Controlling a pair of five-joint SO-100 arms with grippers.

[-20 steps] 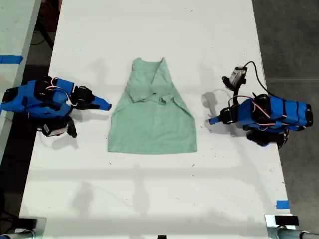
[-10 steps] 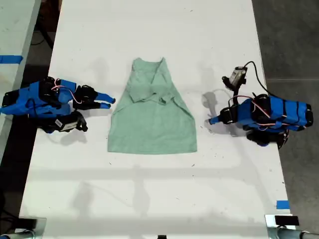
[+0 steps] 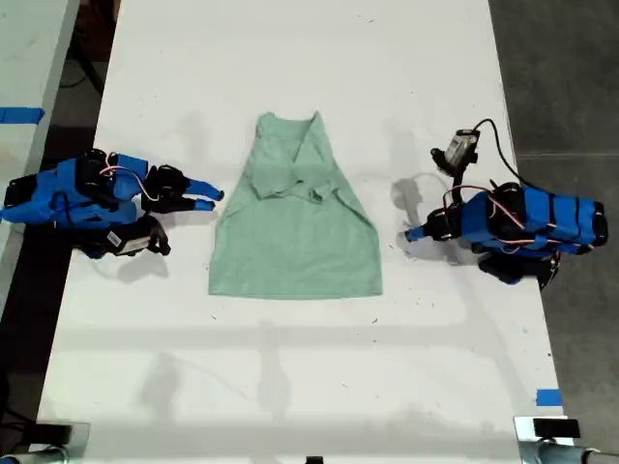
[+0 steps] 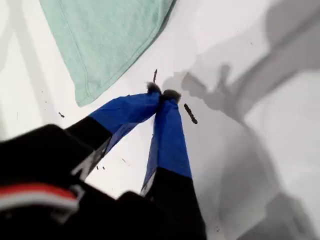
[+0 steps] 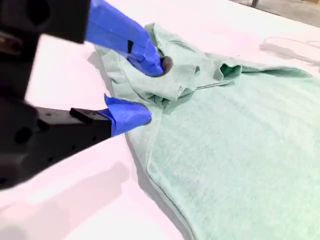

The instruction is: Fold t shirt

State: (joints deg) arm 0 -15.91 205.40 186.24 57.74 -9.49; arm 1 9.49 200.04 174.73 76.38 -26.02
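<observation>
The t shirt point(image 3: 295, 224) is laid flat at the centre of the white worktop point(image 3: 300, 387) in the exterior view, sleeves folded inward. Its long axis runs top to bottom of that frame: narrow collar end toward the top, wide hem toward the bottom.

My first gripper point(image 4: 161, 95) is seen with fingers together, on bare worktop near a shirt corner, not touching. My second gripper point(image 5: 147, 90) is seen with fingers apart at the shirt's bunched edge; grip on fabric cannot be told.
</observation>
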